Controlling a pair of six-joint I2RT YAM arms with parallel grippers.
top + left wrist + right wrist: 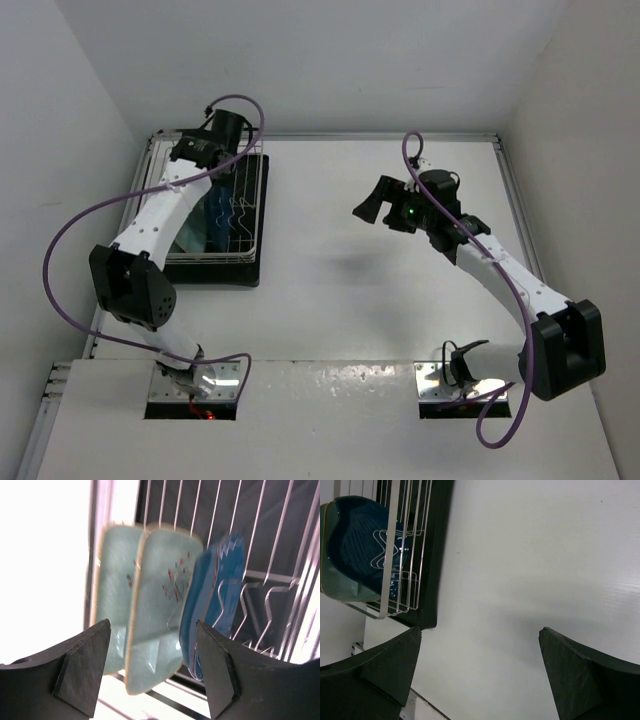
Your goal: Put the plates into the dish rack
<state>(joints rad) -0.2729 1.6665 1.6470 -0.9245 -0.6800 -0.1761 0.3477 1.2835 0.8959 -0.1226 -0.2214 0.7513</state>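
The white wire dish rack [250, 200] sits on its black drip tray [225, 272] at the table's back left. In the left wrist view two mint-green plates [115, 585] [160, 610] stand upright side by side between the tines [280, 535], with the dark blue leaf dish [215, 595] upright next to them. My left gripper [150, 667] is open and empty, above the plates in the rack, not touching them. My right gripper [375, 208] is open and empty above the table's middle. Its view shows the blue dish [360, 535] and a mint plate [340, 587] in the rack [390, 555].
The white table [400, 310] is enclosed by white walls at the back and sides. The left arm [165, 205] reaches over the rack. The drip tray's corner [432, 595] lies left of my right gripper [480, 665]. Metal mounting plates [440, 385] sit at the near edge.
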